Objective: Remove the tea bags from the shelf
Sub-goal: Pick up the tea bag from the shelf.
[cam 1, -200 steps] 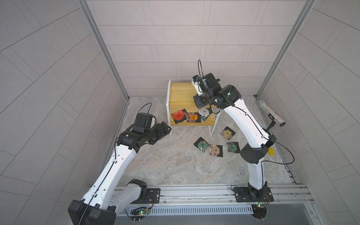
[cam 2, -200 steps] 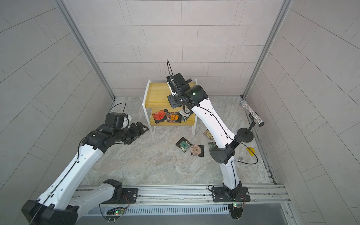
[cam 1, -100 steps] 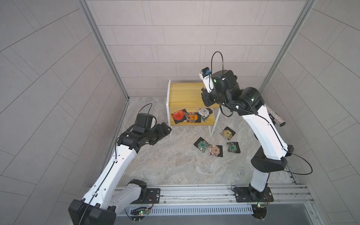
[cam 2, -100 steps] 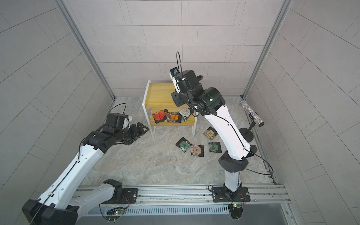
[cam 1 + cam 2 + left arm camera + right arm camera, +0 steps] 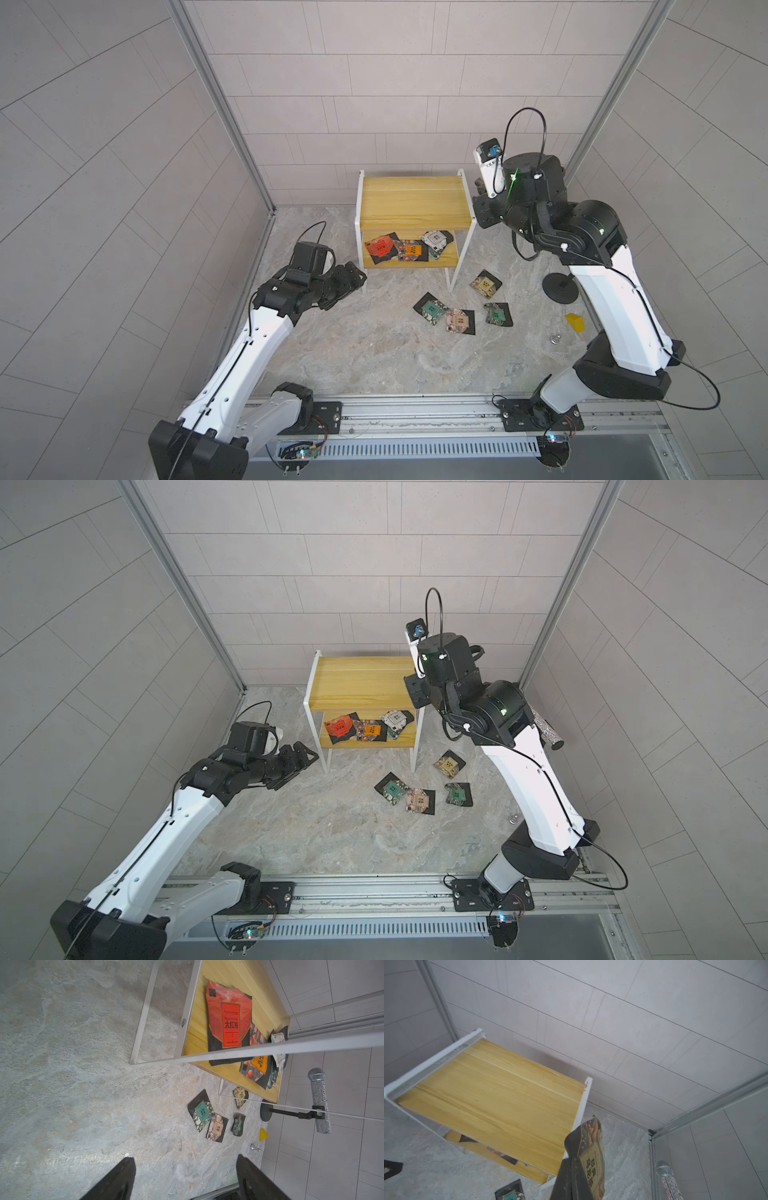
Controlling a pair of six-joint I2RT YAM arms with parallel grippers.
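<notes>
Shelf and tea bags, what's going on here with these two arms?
One of the two robot arms is emptying the shelf. The right gripper is shut on one tea bag, raised beside the shelf's top. The left gripper hangs open near the lower board, where at least three bags lie. Four bags lie on the floor.
</notes>
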